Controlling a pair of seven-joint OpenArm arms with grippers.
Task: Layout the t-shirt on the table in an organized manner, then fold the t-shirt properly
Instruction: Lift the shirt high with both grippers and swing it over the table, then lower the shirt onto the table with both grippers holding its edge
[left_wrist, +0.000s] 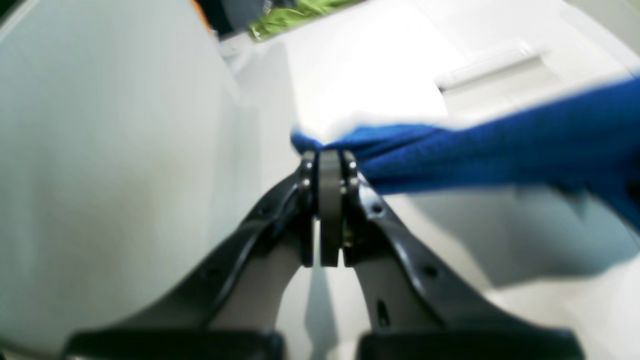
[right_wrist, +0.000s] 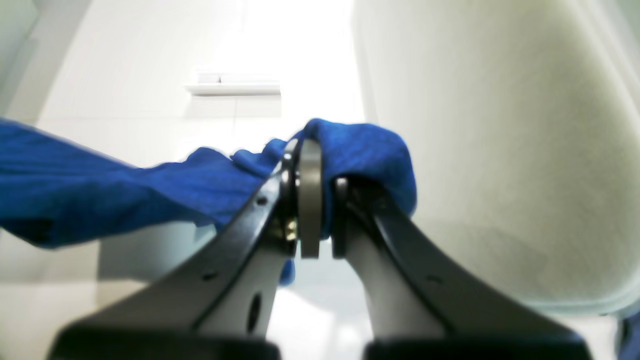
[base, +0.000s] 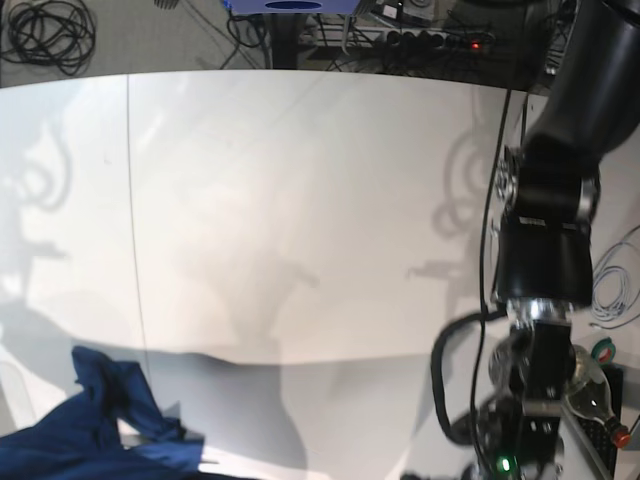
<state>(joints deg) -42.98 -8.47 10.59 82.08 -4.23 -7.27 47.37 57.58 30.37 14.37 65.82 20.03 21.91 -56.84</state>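
At the near left corner of the base view, part of the t-shirt (base: 105, 430) shows as a dark blue crumpled mass, its upper tip raised into a point and the rest running out of frame at the bottom edge. The white table (base: 300, 220) fills most of that view, with a thin seam line running down its left part and soft shadows across the middle. On the right side of the base view a black arm (base: 545, 230) stands above the table edge; neither claw itself can be made out in this view.

Left wrist view: the left gripper (left_wrist: 327, 167) has its jaws pressed together on a bunched edge of the shirt (left_wrist: 475, 155). The cloth runs from the jaw tips off to the right of the frame, stretched into a band and held clear of the surface below it, where it casts a shadow. Picture is blurred.

Right wrist view: the right gripper (right_wrist: 315, 165) is likewise clamped on the shirt (right_wrist: 125, 185). A fold of cloth wraps over the jaw tips and a little way down the right-hand finger; the rest trails to the left of the frame as a wrinkled band, lifted off the white surface beneath.

Beyond the far table edge in the base view lie coiled cables (base: 45, 35) on the floor.
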